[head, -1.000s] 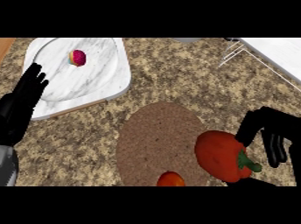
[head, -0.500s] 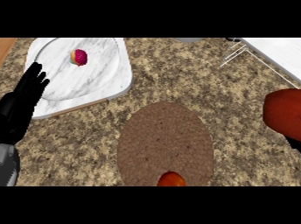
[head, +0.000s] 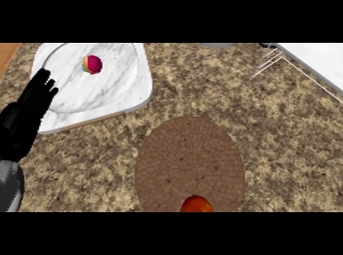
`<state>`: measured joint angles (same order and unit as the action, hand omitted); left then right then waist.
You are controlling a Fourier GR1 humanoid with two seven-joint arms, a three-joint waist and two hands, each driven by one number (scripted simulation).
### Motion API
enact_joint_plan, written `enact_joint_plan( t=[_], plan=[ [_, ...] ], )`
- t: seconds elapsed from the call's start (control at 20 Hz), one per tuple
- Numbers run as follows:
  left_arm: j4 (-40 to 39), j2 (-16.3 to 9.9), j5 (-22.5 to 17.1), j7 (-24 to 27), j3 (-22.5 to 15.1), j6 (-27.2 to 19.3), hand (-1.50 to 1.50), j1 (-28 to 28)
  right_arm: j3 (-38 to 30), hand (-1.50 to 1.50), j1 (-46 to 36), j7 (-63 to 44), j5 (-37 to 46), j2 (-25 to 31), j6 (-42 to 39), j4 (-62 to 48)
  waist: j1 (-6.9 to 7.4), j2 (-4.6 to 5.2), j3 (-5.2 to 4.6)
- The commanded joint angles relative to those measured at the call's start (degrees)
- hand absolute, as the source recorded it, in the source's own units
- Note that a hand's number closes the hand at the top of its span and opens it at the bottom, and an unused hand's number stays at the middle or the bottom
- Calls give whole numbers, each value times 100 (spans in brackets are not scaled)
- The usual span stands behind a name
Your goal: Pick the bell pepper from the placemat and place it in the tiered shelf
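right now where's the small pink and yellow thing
In the head view it sits at the upper left, on the white marble tray: the small pink and yellow thing lies near the tray's far end, above the left robot hand.

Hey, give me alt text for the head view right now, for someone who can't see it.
A round brown placemat lies on a speckled granite counter, with a small orange-red item at its near edge. The left robot hand rests open at the left, over a marble tray holding a small pink object. A white wire shelf sits top right.
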<state>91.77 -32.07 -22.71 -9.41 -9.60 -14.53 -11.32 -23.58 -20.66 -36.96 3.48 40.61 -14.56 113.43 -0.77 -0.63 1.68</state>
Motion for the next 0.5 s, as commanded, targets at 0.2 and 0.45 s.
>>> enact_joint_plan(
  t=[0.2, 0.45],
  plan=[
    [-540, 394, -71, 176, 6, 64, 0, -235, -949, 150, 143, 1687, -335, 412, -513, -1792, 27, 100, -162],
    [-353, 415, -59, 34, -96, 17, 0, -160, -938, 150, 110, 2293, -34, 598, -548, -2525, 90, 89, -164]
  ],
)
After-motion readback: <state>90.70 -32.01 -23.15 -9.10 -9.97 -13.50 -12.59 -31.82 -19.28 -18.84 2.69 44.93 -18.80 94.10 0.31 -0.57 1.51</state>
